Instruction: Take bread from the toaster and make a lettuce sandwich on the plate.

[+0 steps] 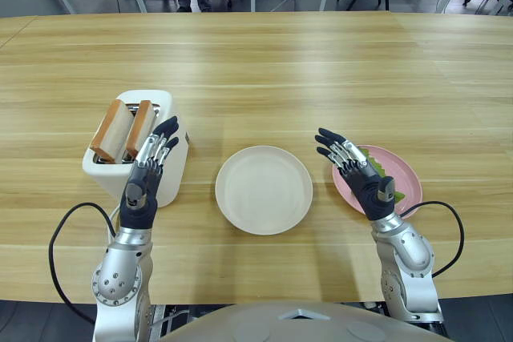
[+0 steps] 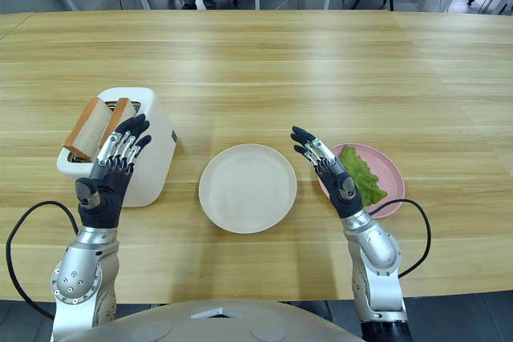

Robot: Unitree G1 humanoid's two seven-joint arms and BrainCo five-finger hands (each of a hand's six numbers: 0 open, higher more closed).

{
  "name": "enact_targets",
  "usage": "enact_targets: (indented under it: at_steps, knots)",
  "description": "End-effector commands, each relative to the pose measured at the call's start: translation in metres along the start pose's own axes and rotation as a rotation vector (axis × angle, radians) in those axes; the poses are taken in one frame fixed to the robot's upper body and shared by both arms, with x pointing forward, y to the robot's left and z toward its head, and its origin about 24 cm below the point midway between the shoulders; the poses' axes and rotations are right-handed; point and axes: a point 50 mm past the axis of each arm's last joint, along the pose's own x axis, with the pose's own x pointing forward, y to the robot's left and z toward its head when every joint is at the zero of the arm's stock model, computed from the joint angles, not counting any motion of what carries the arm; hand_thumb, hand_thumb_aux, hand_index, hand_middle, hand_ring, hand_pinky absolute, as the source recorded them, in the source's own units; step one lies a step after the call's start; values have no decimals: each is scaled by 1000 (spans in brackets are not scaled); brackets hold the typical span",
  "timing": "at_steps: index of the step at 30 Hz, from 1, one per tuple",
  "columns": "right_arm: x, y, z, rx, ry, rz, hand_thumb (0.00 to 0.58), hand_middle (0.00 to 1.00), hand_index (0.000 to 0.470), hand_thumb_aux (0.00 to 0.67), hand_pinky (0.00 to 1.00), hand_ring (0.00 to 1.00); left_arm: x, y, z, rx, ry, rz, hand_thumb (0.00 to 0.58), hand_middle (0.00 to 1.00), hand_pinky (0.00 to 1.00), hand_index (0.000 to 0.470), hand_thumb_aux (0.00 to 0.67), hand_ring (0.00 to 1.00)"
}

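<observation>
Bread (image 1: 112, 130) stands in the toaster (image 2: 156, 138) at the left of the surface (image 1: 280, 62): two slices upright in the slots, leaning a little to the left, their tops well clear of the white housing. By the look of it the task has hardly begun, since no slice is out, the plate (image 1: 263, 190) in the middle is bare, and the lettuce (image 2: 362, 175) lies on the pink plate (image 1: 407, 178) to the right. The left hand (image 1: 143, 182) is raised just in front of the toaster, its fingers (image 1: 164, 135) straight and slightly apart, holding nothing; their tips are near the right-hand slice, but I cannot tell whether they touch it. The right hand (image 1: 365, 178) hovers over the near-left part of the pink plate, fingers (image 1: 337, 150) likewise straight and spread, empty. Everything is left to do: lift out a slice, lay it on the plate, add lettuce, cover it with the second slice. Little stands in the way, as the plate lies between the toaster and the pink plate, apart from both. A black cable (image 1: 80, 205) loops in the air beside the left arm, fixed to it, and another (image 1: 462, 234), fixed to the right arm, curls just beside the pink plate.
</observation>
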Motion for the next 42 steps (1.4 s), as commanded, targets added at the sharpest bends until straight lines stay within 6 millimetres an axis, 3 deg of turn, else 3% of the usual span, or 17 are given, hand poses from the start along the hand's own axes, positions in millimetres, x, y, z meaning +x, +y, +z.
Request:
enact_targets:
  at_steps: [1,12,14,18,24,27,31,37,42]
  knots:
    - [2,-2,-2,-25,5,-13,0,0,0,0,0,0,0,-1,-1,15,20,-12,0,0,0,0,0,0]
    - [3,-6,-2,-41,6,-42,0,0,0,0,0,0,1,2,0,82,32,-6,0,0,0,0,0,0]
    - [2,-7,-2,-48,6,-53,0,0,0,0,0,0,4,22,1,251,64,90,0,0,0,0,0,0]
    - [-1,-9,0,-60,5,-83,0,0,0,0,0,0,13,72,11,774,147,287,0,0,0,0,0,0]
    - [-5,-7,-1,-67,11,-114,0,0,0,0,0,0,26,103,22,1046,180,447,0,0,0,0,0,0]
    - [-5,-7,-1,-70,12,-114,0,0,0,0,0,0,27,111,11,1151,274,449,0,0,0,0,0,0]
    - [-5,-9,0,-74,12,-121,0,0,0,0,0,0,29,114,-19,1230,445,365,0,0,0,0,0,0]
    - [-6,-11,1,-77,14,-120,0,0,0,0,0,0,27,110,-56,1193,633,247,0,0,0,0,0,0]
    - [-8,-13,2,-80,16,-120,0,0,0,0,0,0,25,114,-63,1242,699,238,0,0,0,0,0,0]
